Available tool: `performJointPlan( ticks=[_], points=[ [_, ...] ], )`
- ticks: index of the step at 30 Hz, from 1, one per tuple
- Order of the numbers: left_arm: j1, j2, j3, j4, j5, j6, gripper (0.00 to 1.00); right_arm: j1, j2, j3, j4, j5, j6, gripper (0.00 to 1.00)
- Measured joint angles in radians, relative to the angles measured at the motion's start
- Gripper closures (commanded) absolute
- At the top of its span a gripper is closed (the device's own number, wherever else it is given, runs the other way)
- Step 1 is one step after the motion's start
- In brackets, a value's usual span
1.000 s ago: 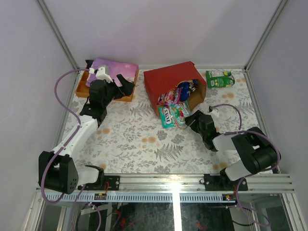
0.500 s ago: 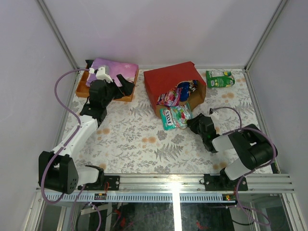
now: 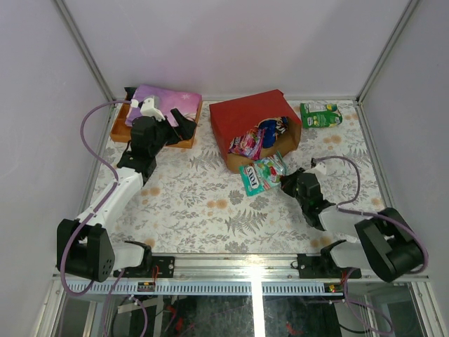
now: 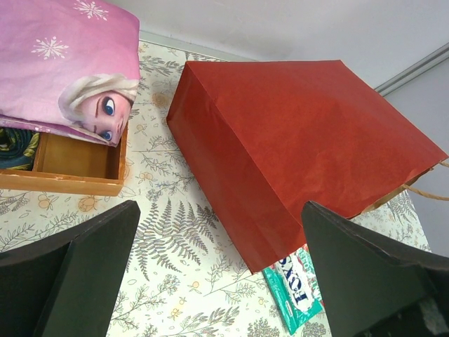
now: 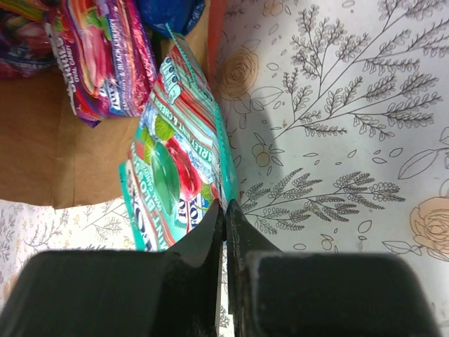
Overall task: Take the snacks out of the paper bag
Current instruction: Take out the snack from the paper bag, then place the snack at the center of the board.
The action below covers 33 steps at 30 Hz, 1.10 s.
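Observation:
The red paper bag (image 3: 249,118) lies on its side, brown mouth facing the near right. A pink-purple packet (image 3: 247,144) and a blue one (image 3: 271,128) show in the mouth. My right gripper (image 3: 286,184) is shut on the edge of a green Fox's candy packet (image 3: 262,173), which lies just outside the mouth. In the right wrist view the jaws (image 5: 226,207) pinch that green packet (image 5: 175,168) along its edge. My left gripper (image 3: 184,125) hangs open left of the bag and holds nothing; its wrist view shows the paper bag (image 4: 302,140) between wide fingers (image 4: 84,267).
An orange wooden tray (image 3: 121,130) at the back left holds a pink-purple cloth (image 3: 167,98). Another green packet (image 3: 320,114) lies on the table at the back right, beside the bag. Enclosure walls stand close behind and to both sides.
My right gripper has shut on the green packet's edge and drawn it toward the near right, out of the bag's mouth. The left arm has not moved.

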Motion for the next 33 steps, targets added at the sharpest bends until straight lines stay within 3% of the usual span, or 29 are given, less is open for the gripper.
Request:
performJointPlan(
  ticks=[12,20,26,29,33],
  points=[
    [0.000,0.000,0.000,0.000,0.000,0.000,0.00,-0.013,-0.533,-0.053,-0.275,0.058,-0.103,1.00],
    [0.000,0.000,0.000,0.000,0.000,0.000,0.00,-0.206,-0.758,-0.053,-0.487,0.045,-0.132,1.00],
    [0.000,0.000,0.000,0.000,0.000,0.000,0.00,-0.426,-0.731,-0.053,-0.546,-0.018,-0.101,1.00],
    [0.000,0.000,0.000,0.000,0.001,0.000,0.00,-0.520,-0.631,-0.058,-0.502,-0.061,-0.052,1.00],
    [0.000,0.000,0.001,-0.001,0.008,0.000,0.00,-0.554,-0.452,-0.058,-0.406,-0.072,0.018,1.00]
  ],
)
